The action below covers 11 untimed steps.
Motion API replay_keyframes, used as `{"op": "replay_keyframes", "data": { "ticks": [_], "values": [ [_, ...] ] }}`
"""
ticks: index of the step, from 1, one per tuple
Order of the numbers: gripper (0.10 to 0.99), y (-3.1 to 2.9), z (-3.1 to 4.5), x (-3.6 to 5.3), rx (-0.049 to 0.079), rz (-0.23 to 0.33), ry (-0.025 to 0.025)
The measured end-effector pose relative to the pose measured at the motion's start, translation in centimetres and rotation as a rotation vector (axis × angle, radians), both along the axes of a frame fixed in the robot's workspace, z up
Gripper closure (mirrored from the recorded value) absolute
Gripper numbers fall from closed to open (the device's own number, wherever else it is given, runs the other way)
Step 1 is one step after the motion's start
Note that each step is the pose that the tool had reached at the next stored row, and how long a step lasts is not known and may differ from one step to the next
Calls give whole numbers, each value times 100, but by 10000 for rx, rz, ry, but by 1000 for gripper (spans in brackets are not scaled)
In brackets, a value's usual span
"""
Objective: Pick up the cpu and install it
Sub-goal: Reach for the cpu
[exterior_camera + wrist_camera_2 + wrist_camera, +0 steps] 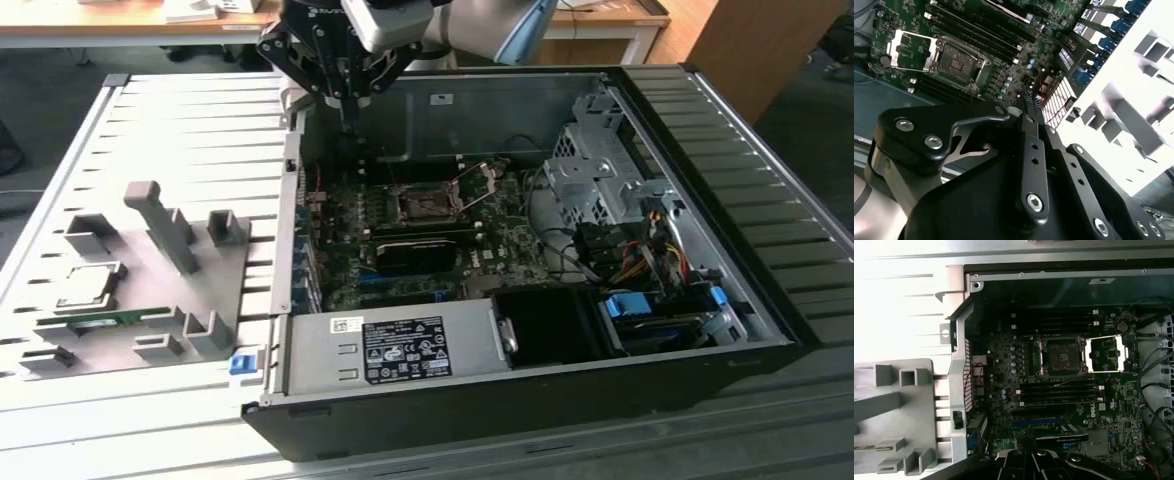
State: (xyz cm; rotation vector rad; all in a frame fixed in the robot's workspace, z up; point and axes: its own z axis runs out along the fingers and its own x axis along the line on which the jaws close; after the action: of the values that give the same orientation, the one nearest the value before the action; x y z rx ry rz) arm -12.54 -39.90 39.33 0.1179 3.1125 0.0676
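Jaws of the black gripper are seen drawn together with nothing between them, held above the green motherboard just inside the wall of the open black computer case. The dark square socket with its hinged metal frame raised lies near and below the jaws. The small flat square cpu with a shiny silver-grey top is found well apart from them, on the grey slotted fixture plate outside the case.

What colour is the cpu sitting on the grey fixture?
The cpu has a silver-grey metal top; it shows best in the exterior view.
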Motion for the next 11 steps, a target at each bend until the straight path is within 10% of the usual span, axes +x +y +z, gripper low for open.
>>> {"op": "replay_keyframes", "data": {
  "ticks": [11],
  "values": [
    [980, 0, 0, -44, 0, 1, 0]
  ]
}}
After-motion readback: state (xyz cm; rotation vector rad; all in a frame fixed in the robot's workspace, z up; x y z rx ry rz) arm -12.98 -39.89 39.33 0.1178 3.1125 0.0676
